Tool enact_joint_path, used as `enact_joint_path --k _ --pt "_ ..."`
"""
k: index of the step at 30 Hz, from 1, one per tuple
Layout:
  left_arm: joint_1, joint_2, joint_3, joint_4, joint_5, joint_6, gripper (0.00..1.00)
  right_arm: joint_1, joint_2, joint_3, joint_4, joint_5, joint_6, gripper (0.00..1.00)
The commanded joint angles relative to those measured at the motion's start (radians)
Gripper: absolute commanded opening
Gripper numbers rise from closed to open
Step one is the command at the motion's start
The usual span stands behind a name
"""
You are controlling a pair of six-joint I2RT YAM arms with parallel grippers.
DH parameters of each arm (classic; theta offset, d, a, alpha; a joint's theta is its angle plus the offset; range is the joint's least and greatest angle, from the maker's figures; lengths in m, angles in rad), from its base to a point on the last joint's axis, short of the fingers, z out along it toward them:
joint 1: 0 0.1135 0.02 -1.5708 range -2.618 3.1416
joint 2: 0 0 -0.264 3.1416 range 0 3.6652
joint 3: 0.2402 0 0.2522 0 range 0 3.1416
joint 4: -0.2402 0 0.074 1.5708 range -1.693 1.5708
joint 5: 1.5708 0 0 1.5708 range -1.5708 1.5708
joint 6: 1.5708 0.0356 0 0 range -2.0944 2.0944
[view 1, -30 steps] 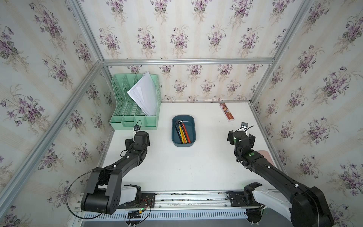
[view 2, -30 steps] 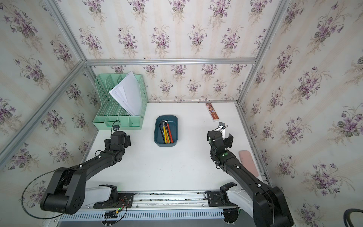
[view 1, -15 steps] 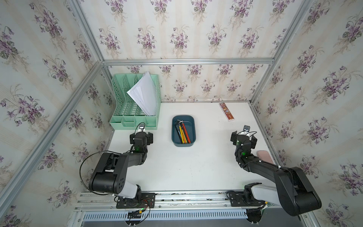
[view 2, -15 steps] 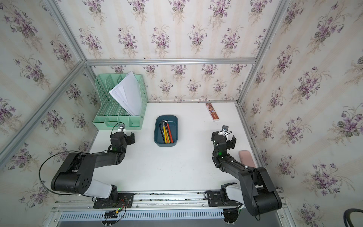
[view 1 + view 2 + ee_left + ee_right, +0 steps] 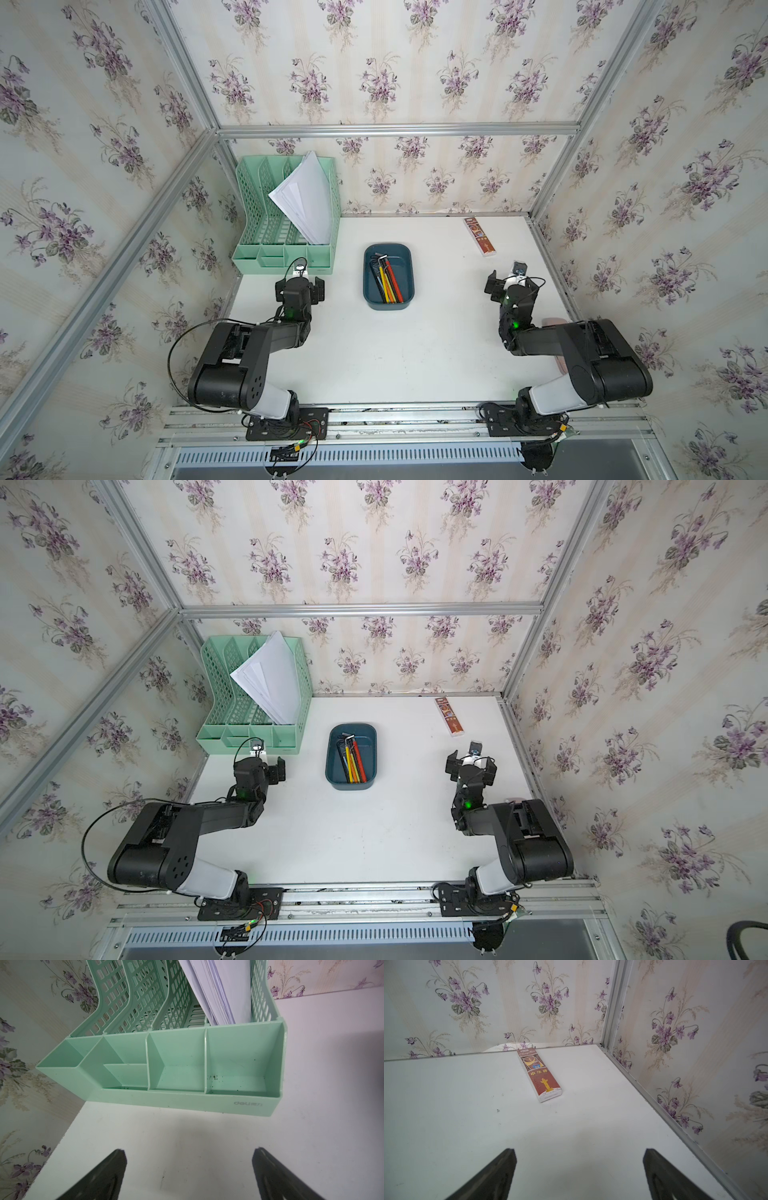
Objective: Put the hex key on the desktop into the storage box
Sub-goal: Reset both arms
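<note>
Black L-shaped hex key (image 5: 377,270) lies inside teal storage box (image 5: 387,306), mid-desktop (image 5: 395,357), beside yellow, orange & red rods (image 5: 392,282). L gripper (image 5: 189,1150) near green rack (image 5: 187,1103), R gripper (image 5: 579,1150) facing brown carton (image 5: 542,1076): both w/ jaws wide, empty.

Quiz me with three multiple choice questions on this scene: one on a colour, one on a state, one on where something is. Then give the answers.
1. What colour is the rack?
A) pink
B) mint green
C) blue

2. The right pincer is:
A) open and empty
B) shut on a key
C) shut, empty

3. Where are the hex keys?
A) in the rack
B) in the right pincer
C) in the box

Answers:
1 B, its lattice walls are mint green.
2 A, the right wrist view shows its jaws wide apart with nothing between.
3 C, they lie together inside the box.
</note>
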Motion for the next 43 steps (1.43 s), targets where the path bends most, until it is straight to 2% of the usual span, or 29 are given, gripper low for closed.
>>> enact_joint_path --k 1,5,21,43 --pt "0.000 -0.003 0.006 0.014 0.004 0.002 0.99 -0.039 0.037 -0.050 0.177 -0.201 0.027 1.00" --pt "0.000 -0.001 0.006 0.014 0.004 0.002 0.99 -0.039 0.040 -0.046 0.178 -0.262 0.005 1.00" --pt "0.003 -0.001 0.009 0.007 0.016 0.001 0.99 -0.039 0.030 -0.044 0.161 -0.329 -0.018 1.00" --pt "0.005 -0.004 0.006 0.009 0.017 0.000 0.99 -0.039 0.029 -0.046 0.162 -0.331 -0.017 1.00"
